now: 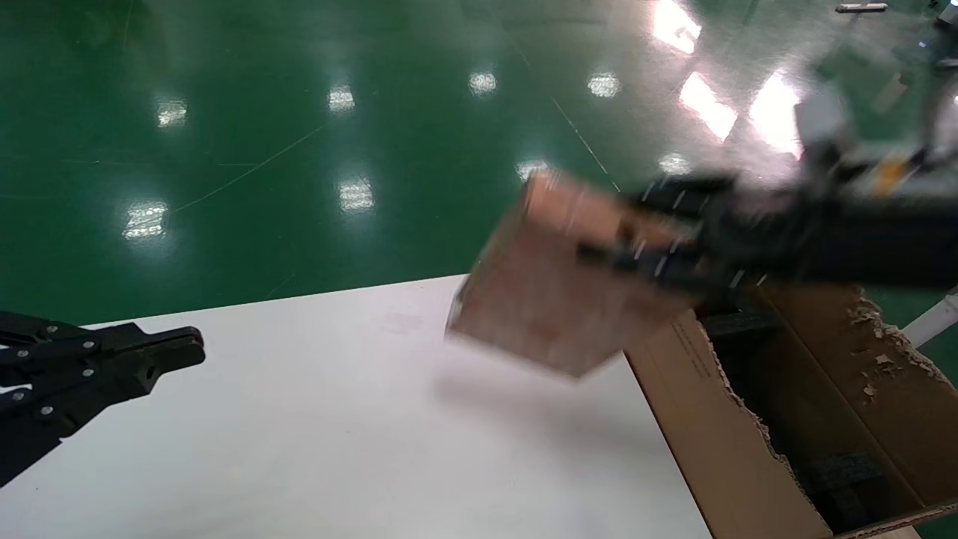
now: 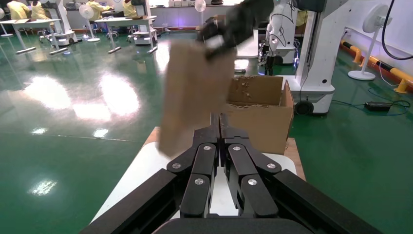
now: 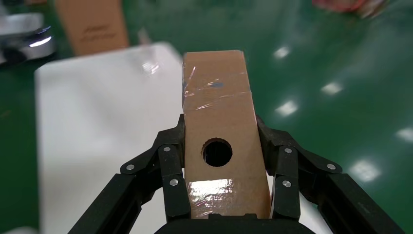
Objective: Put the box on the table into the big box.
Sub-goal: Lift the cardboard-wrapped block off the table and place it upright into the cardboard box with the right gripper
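1. Carrying: the right tool (image 3: 221, 195) is clamped on the small brown rectangular box (image 3: 219, 131), lifted clear of the white flat surface (image 1: 314, 419).
2. Beyond and below it gapes the large torn cardboard carton (image 1: 748, 449); next, swing over its opening, lower, release.
3. Left tool (image 2: 221, 129), fingers together and empty, is parked well away.

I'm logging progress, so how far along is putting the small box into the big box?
Done: the small box is off the table, clamped in the right gripper. In hand: it hangs tilted in the air beside the big box. Left: carry it over the opening, lower and release. The left gripper sits shut over the table's left side.
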